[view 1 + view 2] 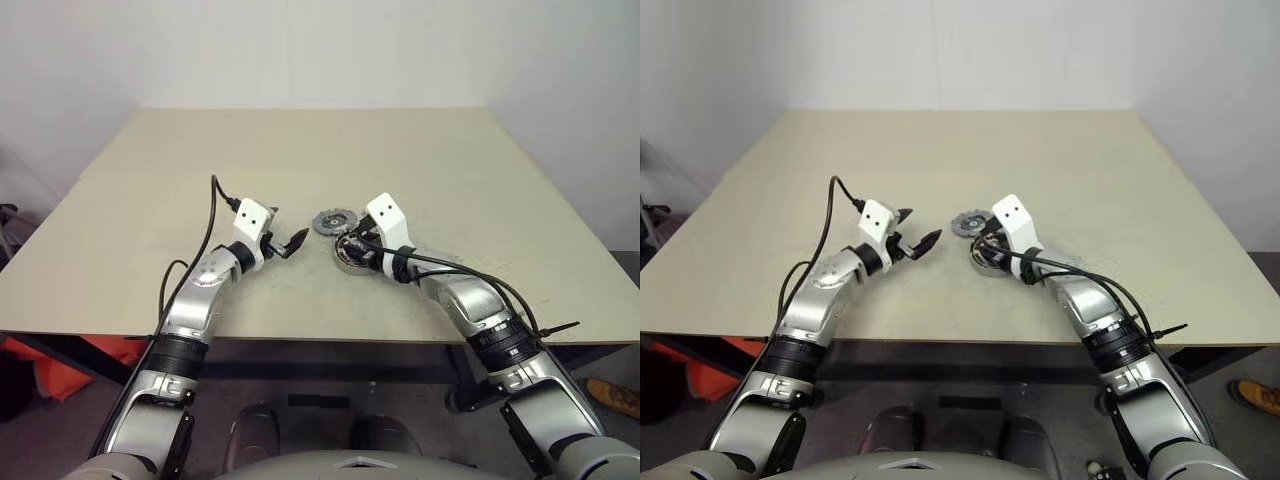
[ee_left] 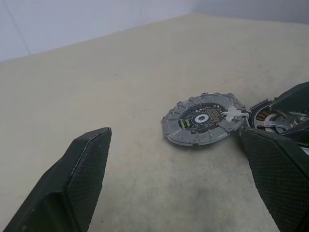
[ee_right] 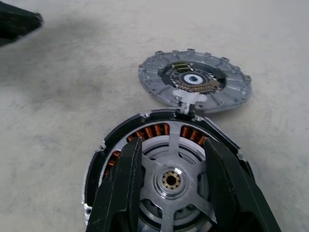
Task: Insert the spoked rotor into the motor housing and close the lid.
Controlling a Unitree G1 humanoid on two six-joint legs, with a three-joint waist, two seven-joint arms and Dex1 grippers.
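Right wrist view: we found our right fingers (image 3: 171, 186) straddling the spoked rotor (image 3: 174, 180) seated in the motor housing (image 3: 104, 159), the lid (image 3: 195, 82) flat on the counter (image 1: 300, 150) just beyond, and our left fingers (image 1: 290, 243) spread, holding nothing.

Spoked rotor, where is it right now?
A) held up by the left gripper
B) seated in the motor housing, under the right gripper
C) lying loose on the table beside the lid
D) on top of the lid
B: the spoked rotor sits inside the motor housing, copper windings showing round it, with the right gripper over it.
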